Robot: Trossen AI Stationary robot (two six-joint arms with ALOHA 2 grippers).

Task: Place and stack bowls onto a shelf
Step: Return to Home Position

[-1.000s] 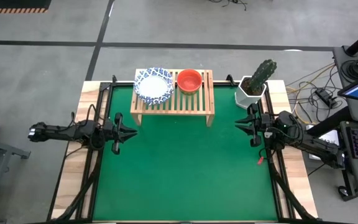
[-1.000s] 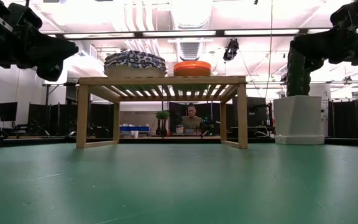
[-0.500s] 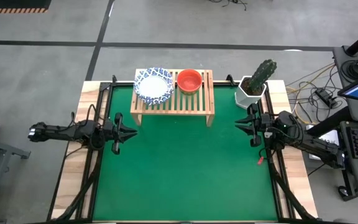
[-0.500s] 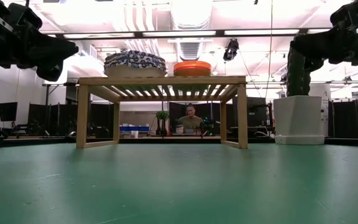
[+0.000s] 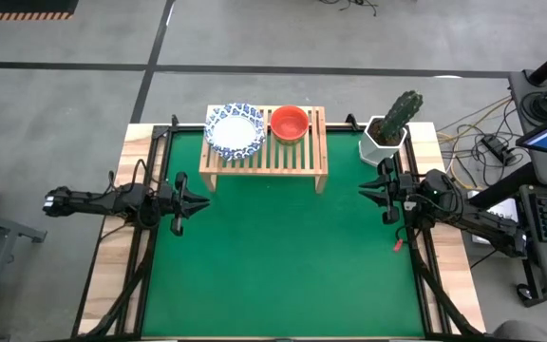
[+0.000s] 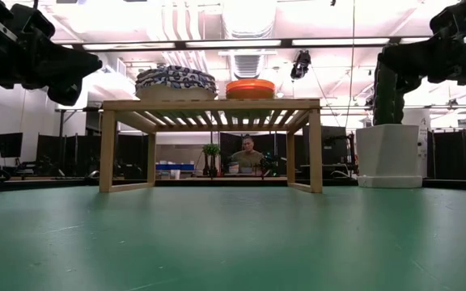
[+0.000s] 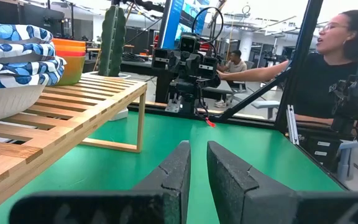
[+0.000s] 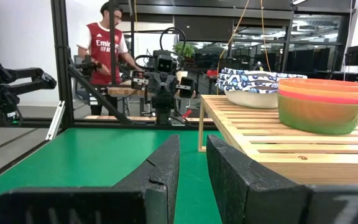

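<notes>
The light-wood shelf [image 5: 265, 142] stands by its legs at the far side of the green table. On its slatted top sit two stacks: white bowls with blue patterned rims [image 5: 235, 130] [image 8: 253, 84] on the left, and the small coloured bowls [image 5: 290, 123] [image 8: 325, 99] beside them, red on top, with yellow and green edges below. My left gripper [image 5: 203, 201] [image 7: 197, 149] hovers at the table's left edge, pointing right. My right gripper [image 5: 363, 191] [image 8: 192, 144] hovers at the right edge, pointing left. Both are shut and hold nothing.
A white hexagonal pot with a cactus [image 5: 388, 131] stands at the far right corner, close to my right arm. The green mat [image 5: 283, 256] lies between the two grippers. People show beyond the table: one [image 7: 328, 68] to its right, another [image 8: 107, 50] to its left.
</notes>
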